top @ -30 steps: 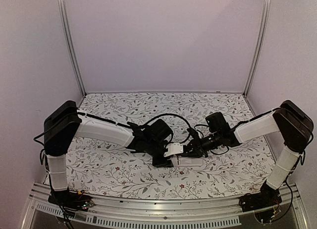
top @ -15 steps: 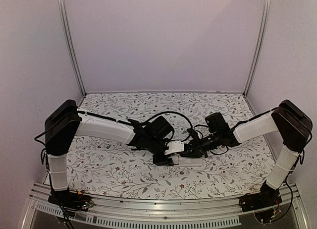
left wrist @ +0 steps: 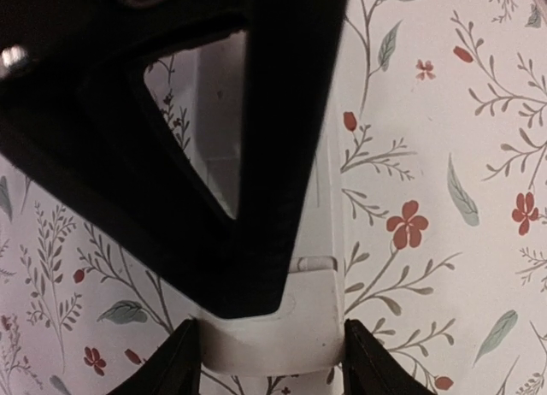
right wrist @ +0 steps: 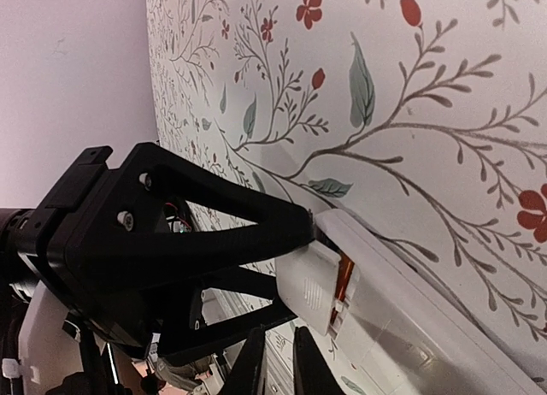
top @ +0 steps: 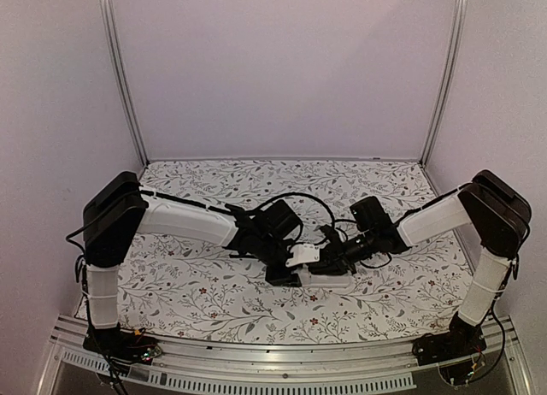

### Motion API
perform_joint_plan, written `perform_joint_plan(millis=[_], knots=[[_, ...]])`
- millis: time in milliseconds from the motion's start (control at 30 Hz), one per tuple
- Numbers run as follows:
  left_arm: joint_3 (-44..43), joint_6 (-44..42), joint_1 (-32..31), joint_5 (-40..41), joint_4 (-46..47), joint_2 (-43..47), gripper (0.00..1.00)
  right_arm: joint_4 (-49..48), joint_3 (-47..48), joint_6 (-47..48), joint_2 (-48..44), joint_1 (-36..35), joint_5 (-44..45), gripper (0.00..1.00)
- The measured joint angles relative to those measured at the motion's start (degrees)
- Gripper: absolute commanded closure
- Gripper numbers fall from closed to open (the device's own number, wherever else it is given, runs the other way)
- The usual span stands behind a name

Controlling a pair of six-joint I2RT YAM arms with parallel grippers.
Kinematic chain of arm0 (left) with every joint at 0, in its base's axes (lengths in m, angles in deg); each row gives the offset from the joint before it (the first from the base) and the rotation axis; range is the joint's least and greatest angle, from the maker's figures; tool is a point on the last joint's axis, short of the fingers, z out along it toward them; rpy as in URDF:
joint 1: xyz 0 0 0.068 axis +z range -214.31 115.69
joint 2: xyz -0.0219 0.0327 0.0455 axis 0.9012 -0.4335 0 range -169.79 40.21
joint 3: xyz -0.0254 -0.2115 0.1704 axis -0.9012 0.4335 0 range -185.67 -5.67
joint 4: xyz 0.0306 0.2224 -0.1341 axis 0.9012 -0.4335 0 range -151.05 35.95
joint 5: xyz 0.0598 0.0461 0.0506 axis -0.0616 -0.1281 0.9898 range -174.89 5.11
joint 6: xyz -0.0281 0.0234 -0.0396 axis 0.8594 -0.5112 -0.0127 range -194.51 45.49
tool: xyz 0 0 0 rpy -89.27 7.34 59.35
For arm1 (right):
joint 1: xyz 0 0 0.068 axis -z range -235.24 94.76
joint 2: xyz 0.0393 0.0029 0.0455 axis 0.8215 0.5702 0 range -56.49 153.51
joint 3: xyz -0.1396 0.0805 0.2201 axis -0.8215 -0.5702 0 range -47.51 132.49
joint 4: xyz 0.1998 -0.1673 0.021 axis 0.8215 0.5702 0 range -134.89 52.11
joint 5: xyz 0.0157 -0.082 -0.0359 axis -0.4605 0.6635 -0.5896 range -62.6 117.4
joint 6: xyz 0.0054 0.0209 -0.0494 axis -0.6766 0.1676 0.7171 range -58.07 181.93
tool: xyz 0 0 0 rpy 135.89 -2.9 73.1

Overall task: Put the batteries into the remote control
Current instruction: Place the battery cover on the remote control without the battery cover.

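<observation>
Nearest the bases, the remote [top: 329, 281] lies white back up on the tabletop [top: 197, 301]. The left hand [left wrist: 272, 367] has it by one end, fingers [left wrist: 181, 367] snug against both long sides, a pinch across the width by the look of it. That's a good place to take it: light, stiff, slick plastic, likely to skate on the tabletop if pushed without a brace. Just beyond, the right hand [right wrist: 278, 356] sits opposite, fingers pressed almost together, nothing visible between them, tips just beside the cover [right wrist: 308, 280]. That cover sits tilted over the bay, and an orange battery [right wrist: 343, 280] shows under its edge. It's a thin part, probably with small clips, so it likely wants a gentle press rather than force. The dark battery can't be made out from here
</observation>
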Motion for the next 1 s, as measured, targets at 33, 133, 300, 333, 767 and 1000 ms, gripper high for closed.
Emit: perform_joint_plan(millis=[33, 133, 300, 333, 767, 1000], knots=[[0.0, -0.02, 0.02, -0.07, 0.0, 0.0, 0.44, 0.0, 0.2, -0.04, 0.15, 0.0, -0.02, 0.89], [0.0, -0.13, 0.09, -0.17, 0.0, -0.04, 0.44, -0.04, 1.09, -0.07, 0.66, -0.04, -0.04, 0.88], [-0.15, -0.31, 0.31, -0.26, -0.2, -0.55, 0.43, -0.02, 2.69, -0.07, 1.66, -0.44, -0.2, 0.88], [-0.24, -0.37, 0.39, -0.28, -0.39, -0.63, 0.43, -0.02, 2.91, -0.07, 1.97, -0.46, -0.26, 0.89], [-0.48, -0.76, 0.87, -0.5, -2.56, -1.22, 0.41, 0.04, 4.52, -0.28, 4.81, -0.96, -0.26, 0.86], [-0.48, -0.96, 1.01, -0.5, -2.25, -1.22, 0.31, 0.2, 4.48, -0.04, 4.39, -1.07, -0.15, 0.77]])
